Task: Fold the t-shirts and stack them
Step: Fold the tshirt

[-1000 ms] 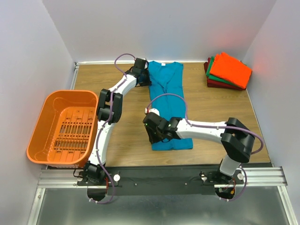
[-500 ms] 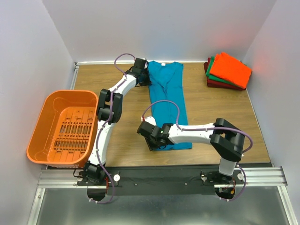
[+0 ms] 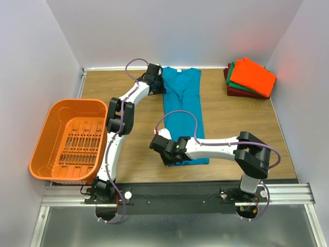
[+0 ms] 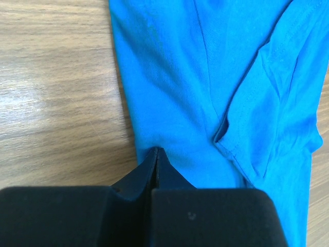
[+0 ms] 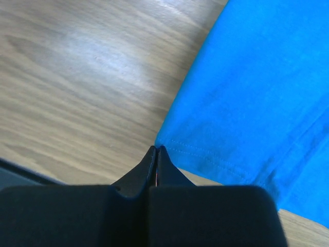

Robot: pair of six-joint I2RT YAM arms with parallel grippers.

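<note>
You had three shirts folded in the stack. The teal shirt lay narrowed, cross-fold left, with left gripper and right gripper pinching its edge.

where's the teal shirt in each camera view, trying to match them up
Top external: the teal t-shirt lies flat at mid-table, collar at the far edge, hem toward the arms.
Left wrist: the shirt fills the upper right, with a sleeve folded over it on the right.
Right wrist: the shirt fills the right side, its stitched hem corner at lower centre.
Shared landmark: the wood-grain table, bare left of the shirt in both wrist views.
</note>
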